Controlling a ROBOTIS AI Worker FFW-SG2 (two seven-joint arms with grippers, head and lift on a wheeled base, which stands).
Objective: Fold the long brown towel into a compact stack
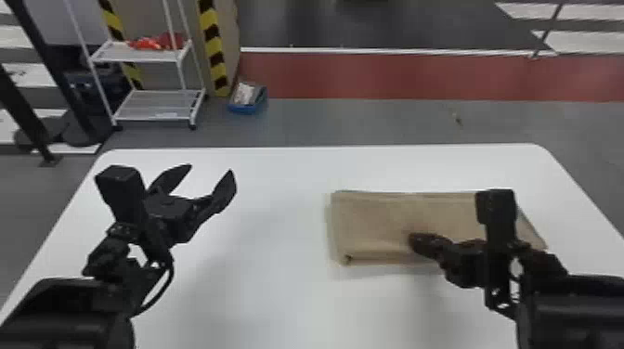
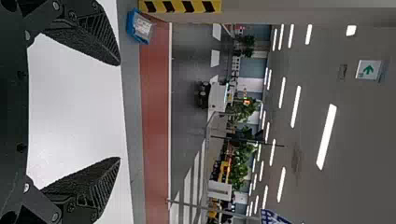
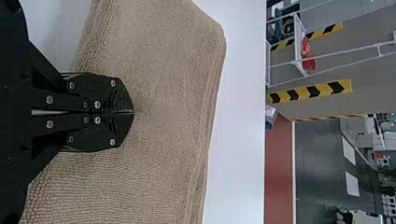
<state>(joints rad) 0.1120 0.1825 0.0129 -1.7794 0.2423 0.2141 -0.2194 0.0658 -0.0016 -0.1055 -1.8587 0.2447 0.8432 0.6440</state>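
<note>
Two grippers are here, and the right gripper (image 1: 412, 241) has its fingers closed together, with the tips at the upper face of the brown towel (image 1: 371, 220), though I cannot tell if they touch it, while the left gripper (image 1: 209, 171) is wide apart above the left part of the table. The towel lies flat in a folded, layered rectangle on the right part of the white table (image 1: 278, 297), partly covered by the right arm. Beyond the table, on the floor, there are a blue box (image 1: 246, 109) and a white rack (image 1: 155, 116).
</note>
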